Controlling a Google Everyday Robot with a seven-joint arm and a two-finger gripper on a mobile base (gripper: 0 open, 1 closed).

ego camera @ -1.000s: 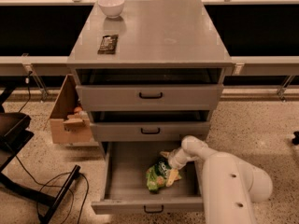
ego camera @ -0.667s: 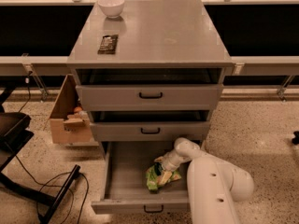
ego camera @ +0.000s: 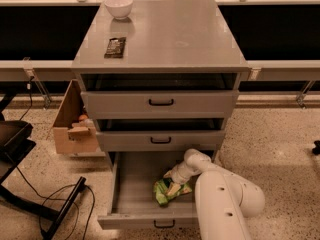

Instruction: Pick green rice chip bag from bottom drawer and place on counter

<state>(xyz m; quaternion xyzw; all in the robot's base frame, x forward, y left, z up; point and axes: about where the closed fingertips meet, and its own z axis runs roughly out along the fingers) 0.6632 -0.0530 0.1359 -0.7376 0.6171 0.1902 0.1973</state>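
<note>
The green rice chip bag (ego camera: pixel 164 193) lies crumpled on the floor of the open bottom drawer (ego camera: pixel 131 184), right of its middle. My gripper (ego camera: pixel 174 183) reaches down into the drawer from the right and sits right on top of the bag, at its upper right part. The white arm (ego camera: pixel 220 199) covers the drawer's right side. The grey counter (ego camera: pixel 170 34) is the cabinet's top, well above the gripper.
A white bowl (ego camera: pixel 118 6) and a flat dark packet (ego camera: pixel 115 47) sit on the counter's left half. The two upper drawers (ego camera: pixel 160 104) stand slightly open above the arm. A cardboard box (ego camera: pixel 74 124) is left of the cabinet. A black chair base and cables (ego camera: pixel 55 204) lie on the floor at left.
The arm has shifted left and its elbow has swung nearer the camera. The gripper has moved in over the bag. The bag stays in about the same spot.
</note>
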